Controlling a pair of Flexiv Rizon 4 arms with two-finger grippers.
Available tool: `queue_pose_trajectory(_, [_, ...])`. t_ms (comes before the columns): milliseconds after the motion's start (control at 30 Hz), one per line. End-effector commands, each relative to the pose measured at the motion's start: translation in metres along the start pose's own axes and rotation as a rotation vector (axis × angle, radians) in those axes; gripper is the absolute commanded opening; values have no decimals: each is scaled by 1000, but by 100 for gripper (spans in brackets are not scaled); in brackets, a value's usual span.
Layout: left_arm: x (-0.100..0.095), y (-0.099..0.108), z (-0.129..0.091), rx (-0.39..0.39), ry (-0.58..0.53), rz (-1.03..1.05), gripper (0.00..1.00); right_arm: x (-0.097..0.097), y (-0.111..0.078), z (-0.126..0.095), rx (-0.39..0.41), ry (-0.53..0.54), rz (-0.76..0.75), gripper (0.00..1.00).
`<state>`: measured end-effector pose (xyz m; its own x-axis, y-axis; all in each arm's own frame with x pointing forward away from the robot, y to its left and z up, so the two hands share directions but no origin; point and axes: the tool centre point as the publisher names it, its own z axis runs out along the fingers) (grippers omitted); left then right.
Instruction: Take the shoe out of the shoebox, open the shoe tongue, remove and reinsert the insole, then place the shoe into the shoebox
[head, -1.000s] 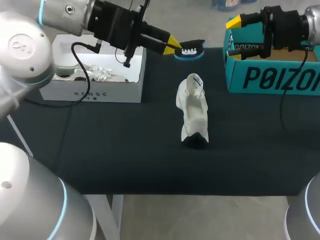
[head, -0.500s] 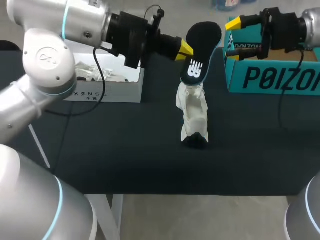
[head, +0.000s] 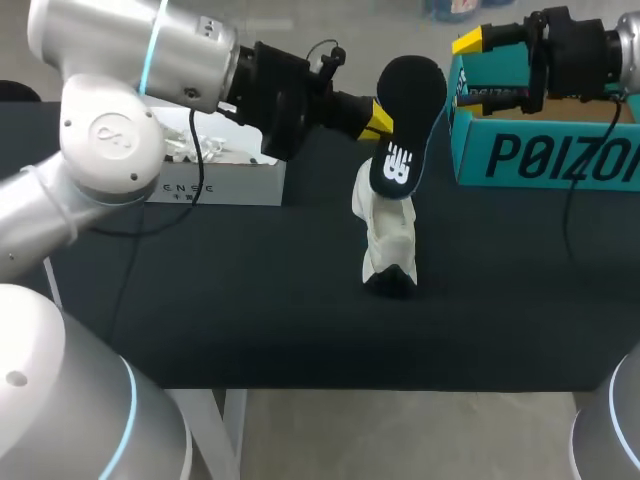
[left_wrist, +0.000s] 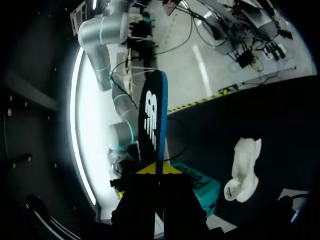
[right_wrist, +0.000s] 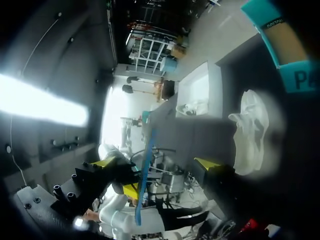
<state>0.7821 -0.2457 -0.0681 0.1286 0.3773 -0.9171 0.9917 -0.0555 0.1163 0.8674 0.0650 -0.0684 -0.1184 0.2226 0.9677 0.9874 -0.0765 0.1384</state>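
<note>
A white shoe (head: 386, 232) stands on the black table, toe end toward me. My left gripper (head: 377, 118) is shut on a black insole (head: 404, 122) with a white logo and a blue edge. The insole hangs tilted just above the shoe's opening, its lower end near the collar. In the left wrist view the insole (left_wrist: 152, 117) stands up from my left gripper (left_wrist: 159, 169), with the shoe (left_wrist: 244, 168) off to one side. My right gripper (head: 470, 72) hovers open over the near-left corner of the teal shoebox (head: 545, 155). In the right wrist view my right gripper (right_wrist: 156, 162) holds nothing; the shoe (right_wrist: 251, 131) lies ahead.
A white box (head: 205, 172) holding white paper stands at the back left, under my left arm. The teal shoebox (right_wrist: 279, 52) and the white box (right_wrist: 200, 94) also show in the right wrist view.
My left gripper has carried the insole rightward and down toward the shoe, turning it from edge-on to face up. The right arm and the shoe have stayed put.
</note>
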Motion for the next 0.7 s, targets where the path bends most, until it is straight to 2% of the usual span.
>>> queue_pose_trajectory(33, [7,2,12,-32,12,5,0,3,-5,5,1,-5,-3,100])
queue_pose_trajectory(100, [10,8,17,-41,25,5,0,3,-7,8,10,2,-3,100])
queue_pose_trajectory(133, [11,11,20,-55,37,-7,0,3,-8,10,14,5,-2,78])
queue_pose_trajectory(167, [11,14,22,-61,35,-12,0,3,-9,11,17,9,-1,64])
queue_pose_trajectory(200, [9,14,25,-66,37,-12,0,3,-10,13,23,14,0,59])
queue_pose_trajectory(300, [4,18,33,-100,14,-57,0,1,-11,19,40,23,6,60])
queue_pose_trajectory(500, [2,23,39,-96,19,-34,0,-5,-14,26,58,37,25,54])
queue_pose_trajectory(533, [2,24,40,-98,20,-35,0,-5,-14,26,59,39,27,50])
queue_pose_trajectory(567, [2,24,40,-101,22,-36,0,-6,-14,26,58,39,29,44])
queue_pose_trajectory(600, [1,25,41,-104,24,-41,0,-6,-14,26,53,39,30,28])
queue_pose_trajectory(633, [1,26,41,-105,24,-41,0,-7,-14,26,52,39,31,0])
queue_pose_trajectory(700, [2,26,39,-107,36,-41,0,-7,-13,26,54,36,29,0])
